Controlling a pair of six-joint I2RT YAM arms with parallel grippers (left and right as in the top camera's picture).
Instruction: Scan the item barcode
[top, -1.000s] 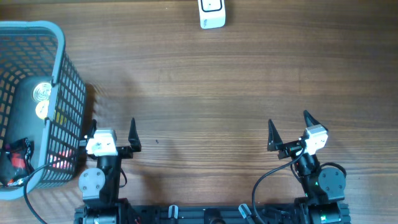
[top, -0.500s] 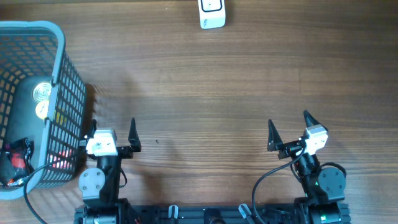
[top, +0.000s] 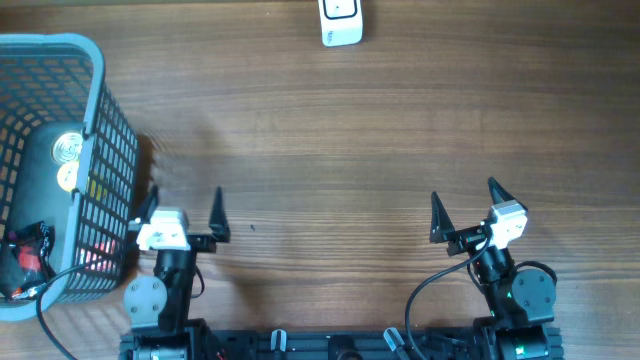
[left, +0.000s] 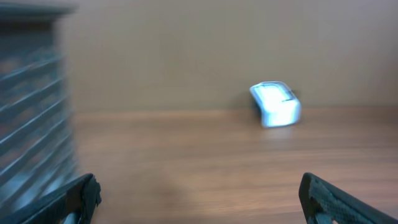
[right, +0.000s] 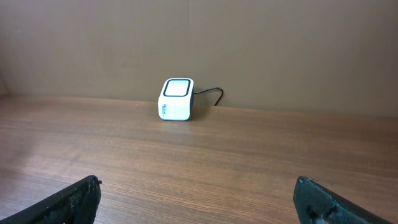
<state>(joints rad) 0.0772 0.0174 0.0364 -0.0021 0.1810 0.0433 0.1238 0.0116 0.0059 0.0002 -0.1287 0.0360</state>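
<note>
Plain brown wooden worktop (top: 330, 150) with a tan wall (right: 280, 43) behind it, mostly bare in the middle.

Closest in, both arms sit at the near edge. The left tool (top: 185, 200) has its jaws spread wide with nothing between them. Compared to half a second back, it has nudged a bit to the right and away from the near edge. That fits the left wrist view, which is all smeared, with only its dark fingertips (left: 81, 193) poking in at the bottom corners. The right tool (top: 464, 192) is also spread wide and holding nothing, and it hasn't budged at all; its wrist view is sharp.

Just left of the left tool is the blue mesh basket (top: 112, 170), standing on the worktop's left side. The stuff to scan is still in there: a dark item (top: 45, 160) with a round shiny end, plus a red thing (top: 25, 262) lower down. I can't make out any barcode from here. Nothing in the basket has shifted.

Way at the far edge, well apart from both arms, is the white scanner (top: 340, 22), with a thin dark cable (right: 208, 93) curling out behind it. Same spot as before.
</note>
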